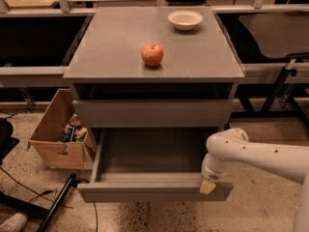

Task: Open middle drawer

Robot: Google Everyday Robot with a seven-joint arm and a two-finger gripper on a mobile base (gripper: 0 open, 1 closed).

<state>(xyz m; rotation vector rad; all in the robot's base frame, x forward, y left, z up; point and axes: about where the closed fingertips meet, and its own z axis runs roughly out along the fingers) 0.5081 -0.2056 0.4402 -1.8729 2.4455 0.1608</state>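
1. Claw (208,186) is seen at the right end of the middle drawer's (149,190) front panel, at its top edge, hanging from the white arm (260,156) that enters from the right. It is shut, but whether it is pinching the panel cannot be told.
2. Middle drawer is found nearest the camera, pulled well out of the cabinet. Its plain grey interior is exposed and nothing is seen inside.
3. Task is judged essentially done: the drawer stands clearly open. At most a little more pull to full extension is left, then release and retreat of the claw. How much travel remains cannot be read.
4. Top drawer (152,112) is seen just above and behind, closed flush. The lowest drawer is hidden under the open one.
5. A cardboard box (53,139) with clutter is seen on the floor to the left, just beside the cabinet.
6. On the tabletop (111,42), an apple (152,54) is seen near the centre.
7. A bowl (185,19) is seen farther back, toward the right; well apart from the apple.
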